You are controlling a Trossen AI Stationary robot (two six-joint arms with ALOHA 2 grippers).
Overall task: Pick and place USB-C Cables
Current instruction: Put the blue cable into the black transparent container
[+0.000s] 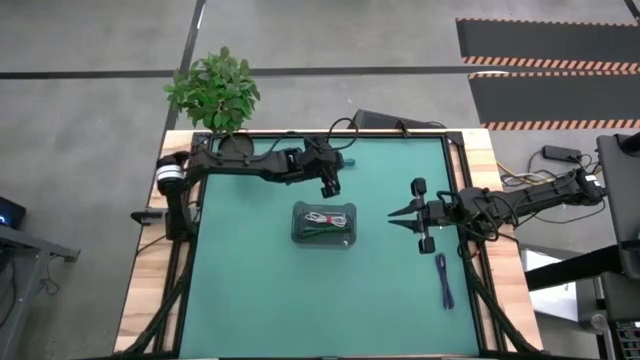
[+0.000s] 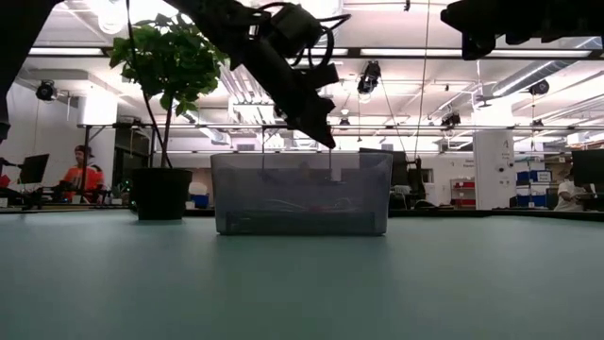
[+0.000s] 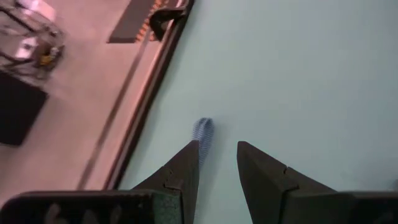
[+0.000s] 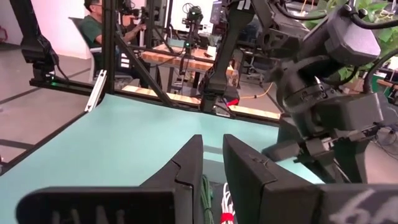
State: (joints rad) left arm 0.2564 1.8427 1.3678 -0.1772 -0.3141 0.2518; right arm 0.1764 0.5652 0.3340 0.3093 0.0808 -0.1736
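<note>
A clear bin [image 1: 297, 225] stands mid-table and holds a green cable [image 4: 207, 193] and a white cable with red [image 4: 227, 208]. A dark teal one lies on the mat near the table's far edge. The purple-blue cable [image 1: 443, 280] lies stretched on the mat near the table's right edge; the cable that shows past my left fingers is the dark teal one. My left gripper [image 1: 330, 188] hangs in the air just beyond the bin's far edge, open and empty [image 3: 217, 146]. My right gripper [image 1: 396, 216] floats right of the bin and points at it, its fingers a narrow gap apart [image 4: 212, 140].
A potted plant [image 1: 213, 85] stands at the table's far left corner. The table's raised frame [image 1: 455, 170] borders the green mat. In the low view the left arm [image 2: 283, 66] hangs above the bin [image 2: 302, 194]. People sit at desks in the room behind.
</note>
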